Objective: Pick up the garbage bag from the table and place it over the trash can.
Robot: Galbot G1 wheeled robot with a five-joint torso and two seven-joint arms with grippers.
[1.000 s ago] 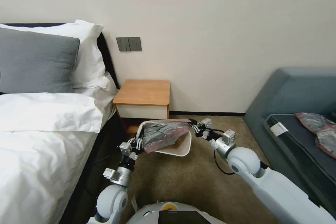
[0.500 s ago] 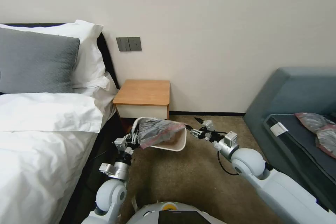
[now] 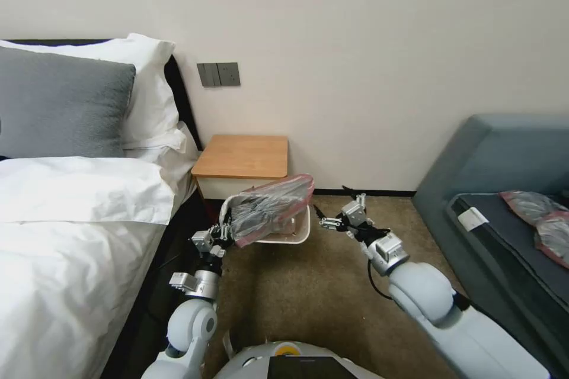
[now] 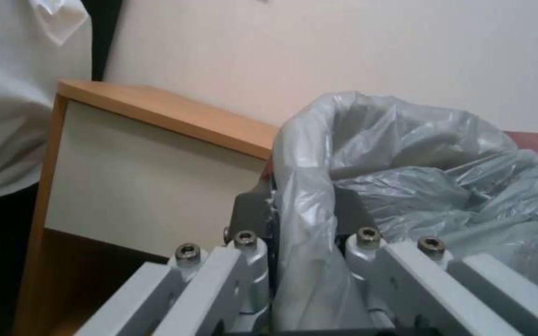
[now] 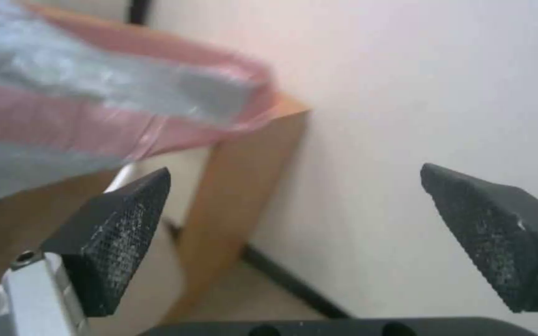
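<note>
Garbage bag [image 3: 269,208] bunched in tilted trash can [image 3: 299,231], left claw [image 3: 227,232] pinching it, right claw [image 3: 333,208] spread.

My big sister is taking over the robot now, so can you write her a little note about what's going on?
Left end effector: shut on the bag, pinching the film at the can's near-left rim.
Right end effector: open, holding nothing, just right of the can.
Bag: off the table, draped over the can's top; the red band sits at the far right corner and hangs along the front. The can looks tipped, held up off the carpet in front of the table.
Done: bag picked up and brought onto the can.
Left: the near-right rim is bare, so the band has to be pulled around it; then let go.
</note>
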